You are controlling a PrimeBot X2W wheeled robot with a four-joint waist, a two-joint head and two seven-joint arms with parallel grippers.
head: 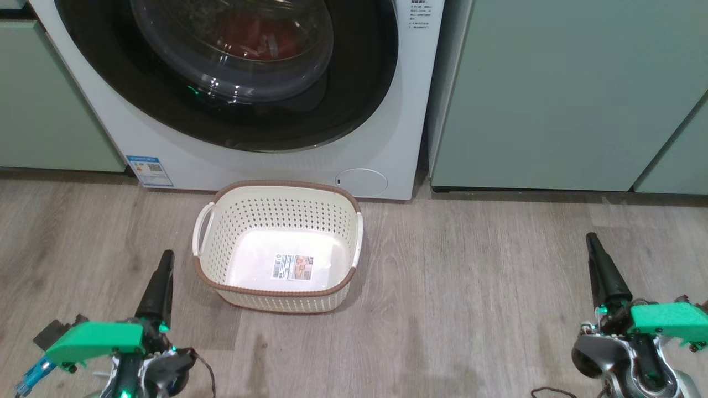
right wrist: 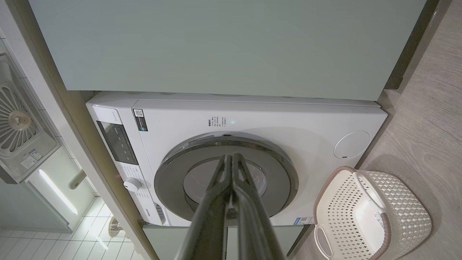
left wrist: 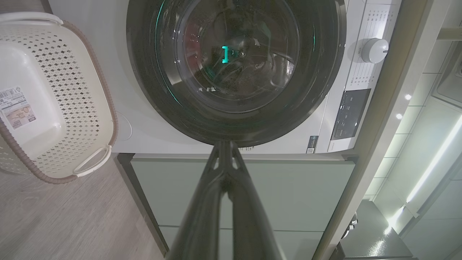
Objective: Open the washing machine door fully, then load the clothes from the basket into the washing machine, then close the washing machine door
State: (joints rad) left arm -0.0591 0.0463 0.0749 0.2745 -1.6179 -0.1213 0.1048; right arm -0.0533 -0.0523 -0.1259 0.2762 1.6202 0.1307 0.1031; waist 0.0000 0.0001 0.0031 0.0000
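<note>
The washing machine (head: 387,149) stands straight ahead with its door (head: 354,99) slightly ajar, black rim standing off the white front. Red clothes (head: 249,36) show through the domed glass, inside the drum. On the floor before it the cream basket (head: 276,210) holds nothing but its label sticker. My left gripper (head: 165,257) is shut and holds nothing, low at the basket's left. My right gripper (head: 592,239) is shut too, far right over the floor. The left wrist view faces the door (left wrist: 325,72) and basket (left wrist: 72,90); the right wrist view shows the door (right wrist: 173,173) and basket (right wrist: 408,202).
Pale green cabinets (head: 553,94) flank the washer on the right and on the left (head: 44,110). A round service flap (head: 362,181) and a blue label (head: 149,170) sit low on its front. The control knob (left wrist: 374,50) is near the panel. Wood floor (head: 498,276) spreads between my arms.
</note>
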